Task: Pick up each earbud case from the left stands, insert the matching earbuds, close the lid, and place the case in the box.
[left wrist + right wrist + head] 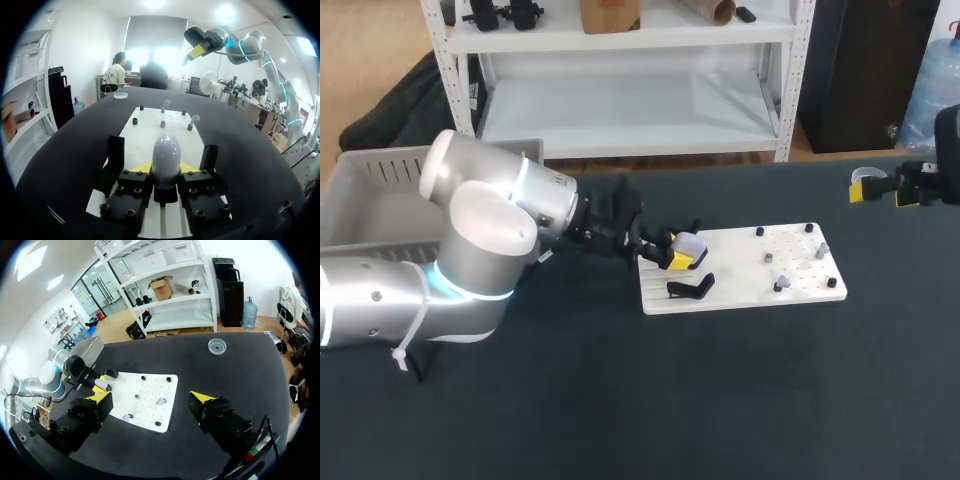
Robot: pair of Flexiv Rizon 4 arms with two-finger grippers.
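Table: dark matte surface point(620, 400). A wide bare stretch lies on the near side of the board, and another between the board and the right gripper.
Board: white, flat and rectangular with rounded corners point(740, 270), dotted with small holes and short black pegs. It lies right of the table's middle, with bare table past all four edges.
Box: grey, with a slotted wall point(360, 200), at the far-left corner behind the left arm. It is well apart from the board.
Earbud case: pale, smooth and egg-shaped point(166, 154), over the board's left end.
Case axis: the left wrist view shows the long axis running out along the fingers, the rounded end pointing toward the board's far end.
Left gripper: clamped on the case point(166, 168), one yellow tip against each flank. Whether the case touches the board cannot be told.
Right gripper: fingers wide apart with nothing between them point(150, 397), held at the table's far-right edge, well clear of the board.
Black stand: a bent black piece point(690, 288) on the board's left end, just beside the case on its near side.
Earbuds: two small white pieces point(781, 284) upright on the board's right half, apart from each other.
Dish: clear, round and shallow point(216, 346), on the table beyond the board.
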